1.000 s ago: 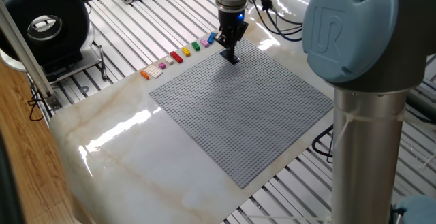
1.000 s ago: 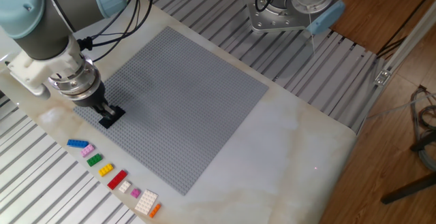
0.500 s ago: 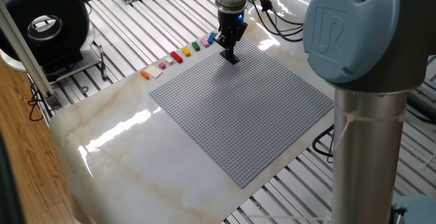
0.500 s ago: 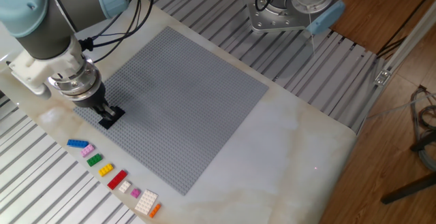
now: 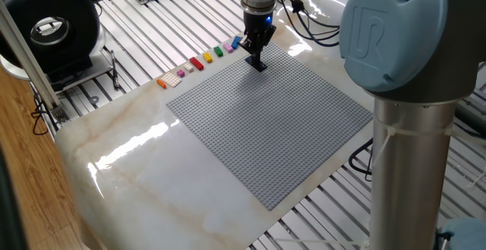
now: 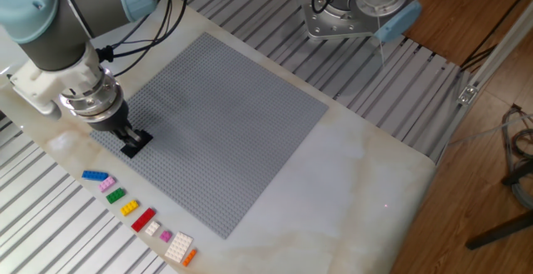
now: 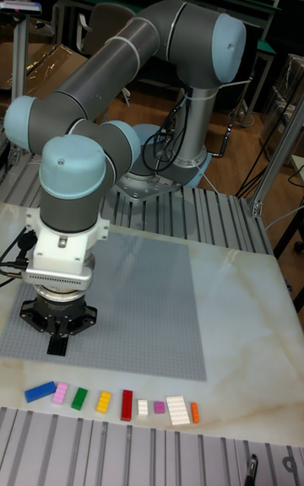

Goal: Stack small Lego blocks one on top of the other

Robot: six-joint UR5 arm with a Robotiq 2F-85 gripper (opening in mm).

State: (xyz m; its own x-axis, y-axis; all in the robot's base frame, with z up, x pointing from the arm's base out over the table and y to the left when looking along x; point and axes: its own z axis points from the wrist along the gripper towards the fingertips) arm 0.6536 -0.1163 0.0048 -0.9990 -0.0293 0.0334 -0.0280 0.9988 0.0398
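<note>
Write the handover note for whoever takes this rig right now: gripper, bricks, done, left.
Gripper: down at the grey baseplate, near the corner closest to the brick row, shut on a dark brick. Whether that brick is pressed onto the studs cannot be told.
Bricks: the rest lie in a row on the marble beside the baseplate edge: blue, pink, green, yellow, red, then a few pale pieces and an orange one.
Done: only the dark brick has left the row. Nothing is stacked.
Left: seat the dark brick, then stack the others on it one by one.
</note>
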